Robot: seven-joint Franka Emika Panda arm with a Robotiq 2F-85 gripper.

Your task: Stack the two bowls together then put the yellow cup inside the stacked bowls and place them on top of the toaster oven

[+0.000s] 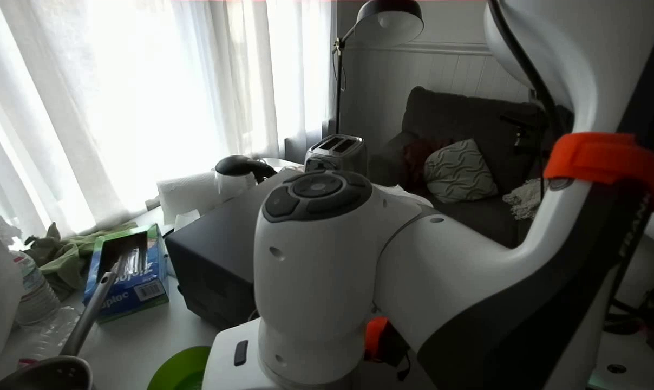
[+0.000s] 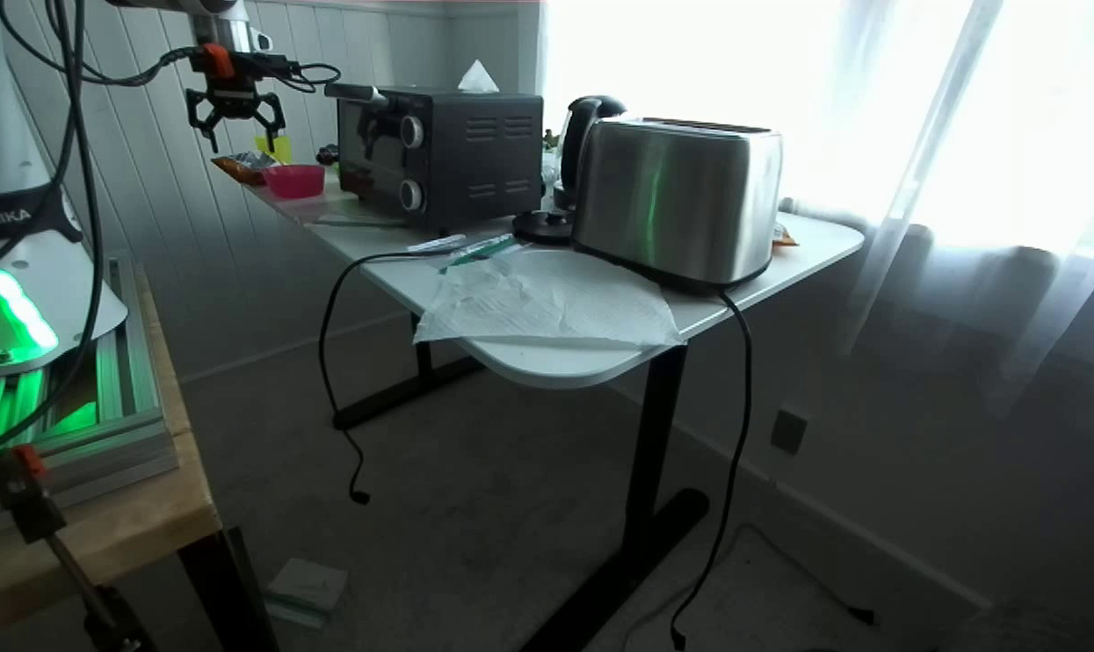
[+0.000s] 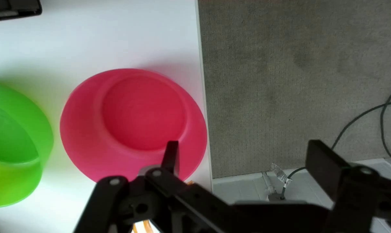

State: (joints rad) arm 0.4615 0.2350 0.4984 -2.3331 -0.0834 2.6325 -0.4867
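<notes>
Operation in hand, as I judge it: stacking the bowls, at its opening stage. The red bowl (image 3: 134, 116) and the green bowl (image 3: 16, 145) stand upright and apart on the surface (image 3: 117, 42); in the wrist view, the green one lies near nine o'clock of the red. My jaws are spread wide and grip nothing. In the wrist view, one finger (image 3: 172, 155) overlaps the red bowl's inner wall at about four o'clock; its partner shows over the floor (image 3: 296, 81), beyond the bowl. In an exterior view, the tips appear above the red bowl's rim, toward its ten o'clock.

The yellow cup (image 2: 283, 148), partly masked by my finger, appears at eleven o'clock of the red bowl in an exterior view; the toaster oven (image 2: 484, 145) stands between two and three o'clock. Nesting the cup and loading the oven top are not yet done.

Next move, in my judgement: center the rim between my fingers, descend, close on the wall, lift, then carry toward nine o'clock and seat the red bowl in the green one. Caution: the red bowl sits just beside the surface's edge at three o'clock; a push that way could drop it
</notes>
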